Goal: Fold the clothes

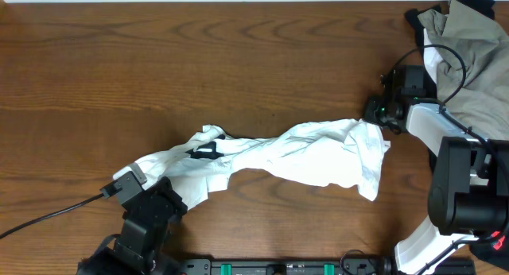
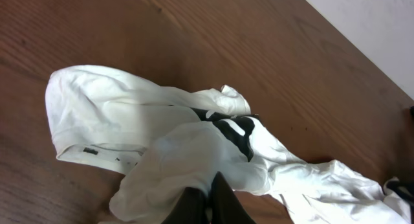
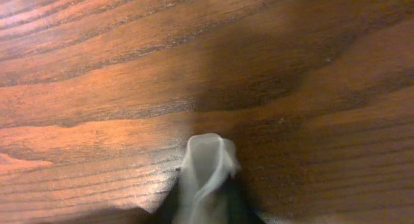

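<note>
Early going, at a guess. On the tabletop (image 1: 238,52), no flat spread and no fold to be seen in the shirt (image 1: 310,152): only a twisted, crumpled band lying across the middle, from near-left up toward the right edge. Left to do, seemingly everything: untwisting, laying flat, squaring sleeves and hem, then folding. Off in the far right corner, apart from the shirt, a pile (image 1: 469,36) of olive-grey and black cloth, no part of this job.

Gripped at both ends. Near-left end clamped in the left end effector (image 2: 208,198), closed down on a bunch of white cloth. Right end nipped in the right end effector (image 3: 207,185), closed narrow on a small upstanding nub of fabric close over the wood.

From overhead alone: the full run of the band, both arms at once, the pile. Not from overhead: either grip itself, hidden under the arm bodies.

From the left wrist: the black print (image 2: 234,130), a mere dark fleck from above, here plain as block shapes crumpled into a crease. Also a hemmed edge looping round to the left, and a small label (image 2: 90,150) on that hem.

From the right wrist alone: the smallness of that pinch, with bare wood grain filling everything else. No print, no pile, no left arm there.
</note>
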You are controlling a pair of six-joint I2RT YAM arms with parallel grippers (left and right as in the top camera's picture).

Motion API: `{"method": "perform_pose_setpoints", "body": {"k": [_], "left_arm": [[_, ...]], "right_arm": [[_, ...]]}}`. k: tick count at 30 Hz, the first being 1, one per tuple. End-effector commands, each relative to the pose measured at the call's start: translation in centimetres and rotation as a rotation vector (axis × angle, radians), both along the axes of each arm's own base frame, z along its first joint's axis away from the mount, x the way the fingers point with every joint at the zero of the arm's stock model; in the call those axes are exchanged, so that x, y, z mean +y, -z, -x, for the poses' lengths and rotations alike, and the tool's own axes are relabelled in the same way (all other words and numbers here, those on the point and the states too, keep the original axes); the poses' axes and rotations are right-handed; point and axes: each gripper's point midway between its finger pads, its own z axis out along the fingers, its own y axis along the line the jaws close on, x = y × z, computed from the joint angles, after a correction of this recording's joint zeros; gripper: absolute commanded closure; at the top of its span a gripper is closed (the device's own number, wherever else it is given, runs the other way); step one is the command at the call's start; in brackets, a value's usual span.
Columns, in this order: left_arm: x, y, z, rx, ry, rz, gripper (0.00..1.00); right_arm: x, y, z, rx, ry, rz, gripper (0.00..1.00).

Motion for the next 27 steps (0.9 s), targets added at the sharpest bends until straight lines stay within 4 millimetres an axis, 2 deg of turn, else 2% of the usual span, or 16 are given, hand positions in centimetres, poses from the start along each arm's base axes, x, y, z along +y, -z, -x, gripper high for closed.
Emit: {"method": "perform_pose_setpoints", "body": {"k": [1,4,7,10,11,13,14,16,18,19,22,24,27], "left_arm": [[0.2,-0.6,-0.1,-0.015,0.003,-0.013,0.94],[0.1,-1.2,-0.4,-0.042,0.002,-0.011,0.94],[-1.0,-4.5,-2.4,-0.197,0.067,-0.039,0.94],[-1.5,-9.3,-4.4,-0.372,0.057,-0.024,0.94],[-1.4,-10.8,-5.0,-0.409,0.039,-0.022,0.94],[-0.9,-12.9,-5.8,-0.442,0.008,-0.044,0.94],[-0.5,-13.7,-6.2,-0.443,-0.002,-0.071,0.94],[0.2,-14.7,-7.0,-0.427,-0.019,-0.140,0.94],[1.2,-14.9,-7.8,-0.401,-0.052,-0.182,0.94],[1.8,-14.8,-8.3,-0.381,-0.077,-0.193,0.94],[2.9,-13.5,-9.1,-0.314,-0.119,-0.174,0.94],[2.8,-11.9,-9.1,-0.247,-0.107,-0.109,0.94],[2.0,-8.3,-7.7,-0.086,-0.052,-0.028,0.94]], "right_arm": [[0.6,-0.3,-0.4,-0.015,-0.015,-0.042,0.99],[1.8,-4.5,-2.4,-0.132,-0.094,-0.087,0.99],[2.5,-12.5,-4.8,-0.306,-0.155,-0.105,0.99],[2.5,-21.4,-5.8,-0.472,-0.188,-0.069,0.99],[2.5,-24.6,-5.6,-0.527,-0.201,-0.052,0.99],[2.4,-29.8,-4.6,-0.612,-0.228,-0.008,0.99],[2.2,-31.9,-3.8,-0.636,-0.226,0.019,0.99],[1.3,-34.2,-1.7,-0.634,-0.190,0.071,0.99],[0.7,-34.5,0.3,-0.596,-0.194,0.121,0.99],[0.3,-34.0,1.5,-0.555,-0.190,0.149,0.99],[-2.0,-30.9,5.3,-0.351,-0.118,0.249,0.98],[-3.2,-28.7,8.0,-0.201,-0.093,0.296,0.97],[-3.8,-26.0,11.5,-0.014,-0.097,0.317,0.95]]}}
